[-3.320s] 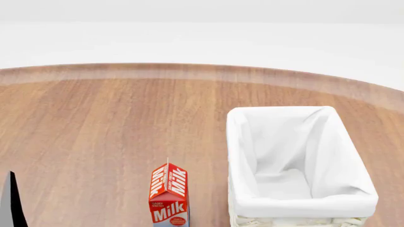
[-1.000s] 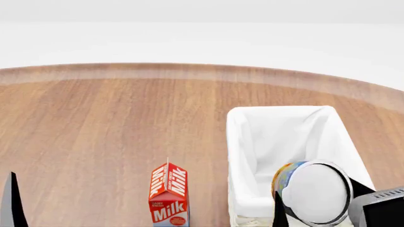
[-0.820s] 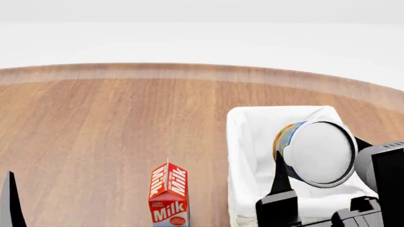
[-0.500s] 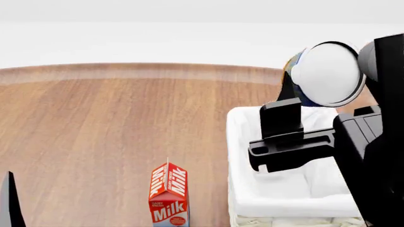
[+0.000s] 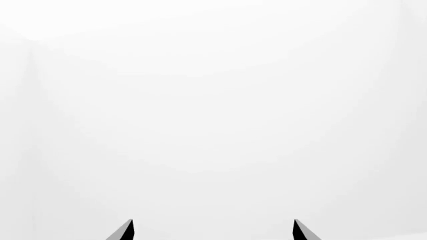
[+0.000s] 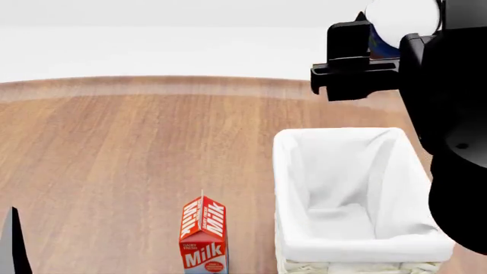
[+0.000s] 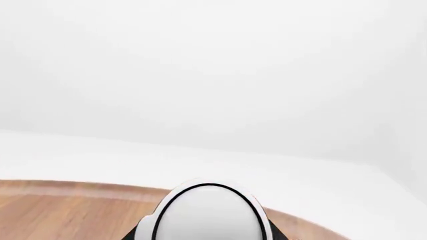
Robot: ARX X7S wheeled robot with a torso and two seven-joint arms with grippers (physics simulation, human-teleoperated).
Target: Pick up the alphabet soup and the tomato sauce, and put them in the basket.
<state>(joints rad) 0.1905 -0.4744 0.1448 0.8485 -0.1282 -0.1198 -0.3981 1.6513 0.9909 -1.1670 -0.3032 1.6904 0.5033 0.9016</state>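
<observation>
Wooden worktop (image 6: 114, 148), white backdrop. Right gripper (image 6: 384, 43) upper right, jaws clenched on alphabet soup (image 6: 402, 17), directly above basket (image 6: 289, 171). Left gripper (image 5: 212, 231) jaws spread, empty.

Blocky matte-black right arm (image 6: 449, 114), end effector (image 6: 373, 63) with angular black fingers

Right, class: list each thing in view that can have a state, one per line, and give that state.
alphabet soup: held high in the right pincer, lifted above the table.
basket: upright on the table, nothing inside it.
milk carton: standing upright, closed.
right pincer: shut on the alphabet soup.
left pincer: open, holding nothing.
</observation>
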